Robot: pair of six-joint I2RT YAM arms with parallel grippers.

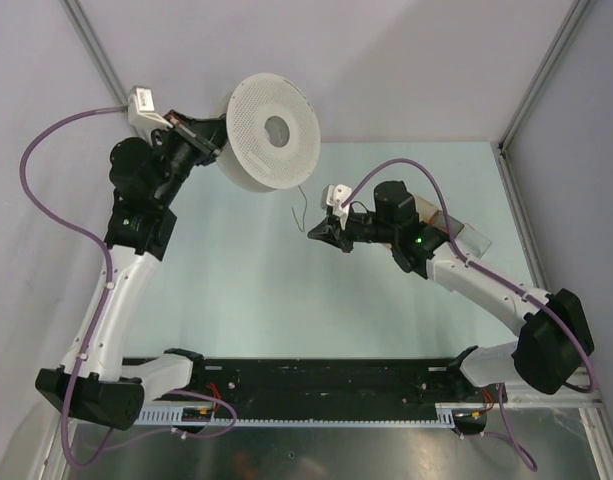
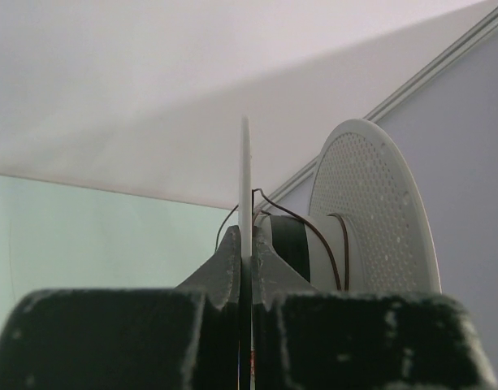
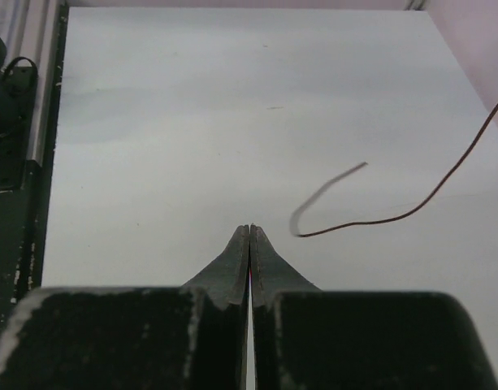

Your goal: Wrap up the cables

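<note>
One wire (image 3: 395, 218) end is dangling ungripped in front of the pressed-together right hand (image 3: 249, 231); left hand (image 2: 247, 240) is pinching the spool (image 2: 370, 211); windings may loosen.

Soft, even light pours from overhead, bright on the pale table (image 1: 246, 290), with barely a shadow. The top view is crisp, with dull, smeary reflections on the metal plate (image 1: 316, 455) at the near edge. In the left wrist view, the left gripper (image 2: 247, 244) looms soft and grainy, the white spool (image 2: 370, 211) sharper beyond. In the right wrist view, the wire (image 3: 411, 213) blurs to grey at its loose end.
</note>
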